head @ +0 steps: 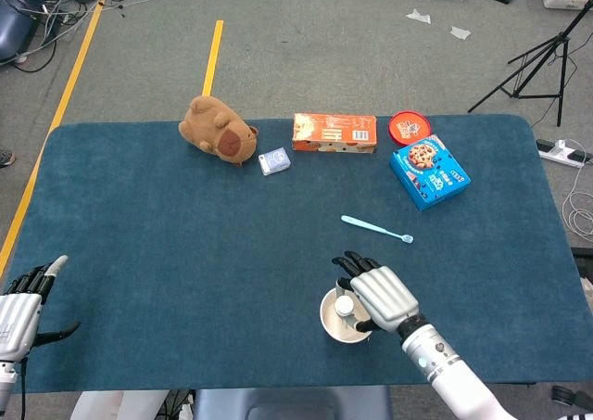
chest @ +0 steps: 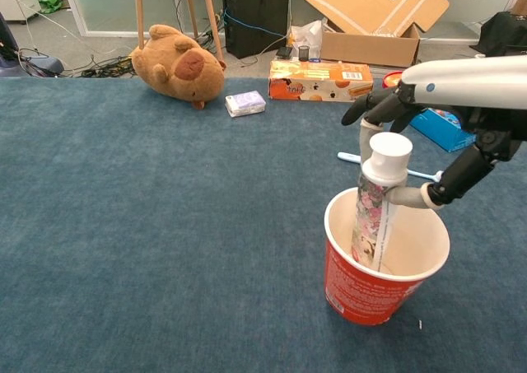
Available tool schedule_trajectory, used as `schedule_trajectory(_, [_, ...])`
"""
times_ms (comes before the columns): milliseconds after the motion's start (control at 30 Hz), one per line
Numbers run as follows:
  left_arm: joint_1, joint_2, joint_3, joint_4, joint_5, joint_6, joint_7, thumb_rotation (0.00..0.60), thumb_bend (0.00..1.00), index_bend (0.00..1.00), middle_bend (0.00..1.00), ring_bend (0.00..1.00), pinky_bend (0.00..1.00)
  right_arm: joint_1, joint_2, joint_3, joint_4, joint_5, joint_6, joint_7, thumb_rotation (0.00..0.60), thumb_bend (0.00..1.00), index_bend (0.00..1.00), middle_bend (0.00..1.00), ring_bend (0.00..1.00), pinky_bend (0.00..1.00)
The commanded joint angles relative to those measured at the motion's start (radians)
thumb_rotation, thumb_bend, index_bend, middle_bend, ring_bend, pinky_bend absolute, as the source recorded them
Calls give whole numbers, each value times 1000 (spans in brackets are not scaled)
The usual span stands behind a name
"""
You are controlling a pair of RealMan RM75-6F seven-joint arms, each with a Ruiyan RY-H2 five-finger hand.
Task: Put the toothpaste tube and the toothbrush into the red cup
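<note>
A red cup (chest: 375, 286) with a white inside stands near the table's front edge, seen from above as a white rim (head: 330, 324). The floral toothpaste tube (chest: 372, 216) with a white cap (head: 344, 305) stands almost upright inside it, its lower end deep in the cup. My right hand (head: 375, 293) grips the tube just under the cap, thumb and fingers (chest: 375, 107) around it. The light blue toothbrush (head: 376, 228) lies flat on the cloth behind the cup. My left hand (head: 20, 307) hovers at the front left corner, holding nothing, fingers apart.
Along the far side sit a brown plush toy (head: 217, 129), a small pale box (head: 273, 160), an orange box (head: 334, 133), a red lid (head: 410, 124) and a blue cookie box (head: 429, 171). The blue cloth (head: 167, 244) covers the table.
</note>
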Motion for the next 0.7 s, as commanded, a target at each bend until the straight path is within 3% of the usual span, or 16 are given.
schedule_trajectory(33, [0, 1, 0, 0, 0, 1, 0, 600, 0, 42, 174, 162, 223, 16, -22, -8, 5, 20, 13, -30, 600, 250, 673, 146, 0, 188])
schedule_trajectory(700, [3, 6, 0, -6, 3, 6, -2, 600, 0, 42, 174, 162, 224, 67, -110, -40, 52, 79, 46, -105, 600, 250, 673, 146, 0, 188])
